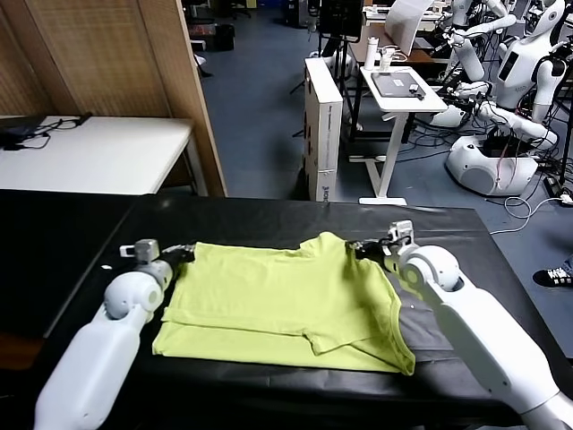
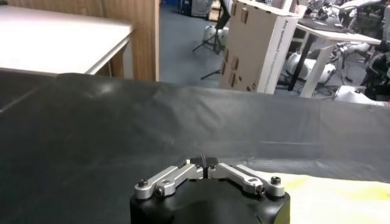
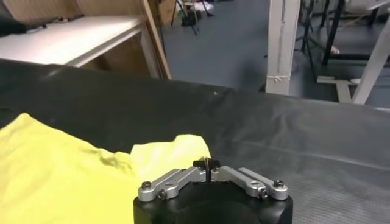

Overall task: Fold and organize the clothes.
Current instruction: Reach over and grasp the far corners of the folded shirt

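surface (image 1: 269,215): black, T-shirt (image 1: 286,300) lying mid-surface, partly folded | left gripper (image 1: 185,253): jaws clenched at shirt's far left corner | right gripper (image 1: 362,248): jaws clenched at far right edge | room: white table (image 1: 98,152), cardboard box (image 1: 322,125), other robots (image 1: 501,98) behind

The near hem of the T-shirt (image 1: 286,309) sits clear, but its folded underlayers are out of sight. In the head view the left claw (image 1: 185,253) is too small to show whether cloth is pinched, and the right claw (image 1: 363,248) is plainly visible at a raised fold. In the left wrist view only a yellow sliver of shirt shows at the picture's edge. The tabletop (image 1: 72,242) runs off the frame on the left.
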Available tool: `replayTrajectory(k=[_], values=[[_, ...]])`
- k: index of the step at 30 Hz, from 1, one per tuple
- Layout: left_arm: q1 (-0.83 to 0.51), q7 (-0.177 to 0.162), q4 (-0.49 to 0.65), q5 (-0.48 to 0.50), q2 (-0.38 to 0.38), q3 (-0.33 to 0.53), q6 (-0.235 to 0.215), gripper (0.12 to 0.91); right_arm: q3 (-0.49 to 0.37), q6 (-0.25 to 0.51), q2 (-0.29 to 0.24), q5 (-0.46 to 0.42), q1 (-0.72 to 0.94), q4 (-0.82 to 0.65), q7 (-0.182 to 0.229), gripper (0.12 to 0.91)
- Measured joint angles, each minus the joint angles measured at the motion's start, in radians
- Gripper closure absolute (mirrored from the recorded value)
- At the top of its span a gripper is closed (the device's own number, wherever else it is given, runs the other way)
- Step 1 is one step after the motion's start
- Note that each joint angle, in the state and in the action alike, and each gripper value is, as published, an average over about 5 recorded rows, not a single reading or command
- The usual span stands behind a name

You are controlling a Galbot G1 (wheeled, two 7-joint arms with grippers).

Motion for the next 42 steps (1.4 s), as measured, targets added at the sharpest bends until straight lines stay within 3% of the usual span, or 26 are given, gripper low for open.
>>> replayTrajectory(k=[4, 7, 16, 18, 21, 29, 38, 42], values=[[0.021, 0.012, -0.020, 0.023, 0.000, 0.001, 0.000, 0.882, -0.002, -0.002, 0.005, -0.003, -0.007, 0.007, 0.002, 0.885], [0.008, 0.008, -0.001, 0.036, -0.012, 0.014, 0.000, 0.797, -0.004, -0.004, 0.005, -0.003, -0.008, 0.010, 0.003, 0.885], [-0.073, 0.004, 0.097, 0.050, -0.047, 0.059, -0.003, 0.247, -0.002, -0.006, 0.004, -0.003, -0.021, 0.015, 0.004, 0.885], [-0.092, 0.005, 0.119, 0.053, -0.054, 0.068, -0.004, 0.167, -0.001, -0.006, 0.003, -0.003, -0.022, 0.015, 0.004, 0.885], [-0.118, 0.006, 0.152, 0.054, -0.065, 0.077, -0.008, 0.129, 0.000, -0.006, 0.002, -0.003, -0.023, 0.015, 0.004, 0.885], [-0.160, 0.010, 0.227, 0.058, -0.086, 0.081, -0.019, 0.146, 0.000, -0.007, 0.000, -0.003, -0.020, 0.015, 0.005, 0.885], [-0.166, 0.011, 0.260, 0.065, -0.100, 0.081, -0.025, 0.343, -0.003, -0.008, -0.001, -0.003, -0.016, 0.013, 0.005, 0.885], [-0.158, 0.012, 0.255, 0.063, -0.097, 0.080, -0.025, 0.560, -0.003, -0.008, -0.002, -0.003, -0.014, 0.011, 0.005, 0.885]])
